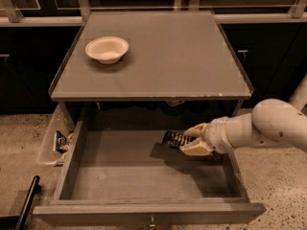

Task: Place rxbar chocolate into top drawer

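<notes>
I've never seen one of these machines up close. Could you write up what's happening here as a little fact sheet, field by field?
Gripper: gripper inside the open drawer, right side, arm reaching in from the right
Fingers: fingers closed on the bar
Held item: rxbar chocolate, black wrapper, apparently just off the drawer floor, shadow beneath
Drawer: top drawer pulled fully out
Tabletop: cream bowl on the grey top, back left
Beside drawer: clear bin on the left, small packets inside

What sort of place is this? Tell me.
Likely an office kitchenette: grey counter with a cream bowl, dark cabinets behind, and the claw holding the rxbar chocolate in the open top drawer.
</notes>
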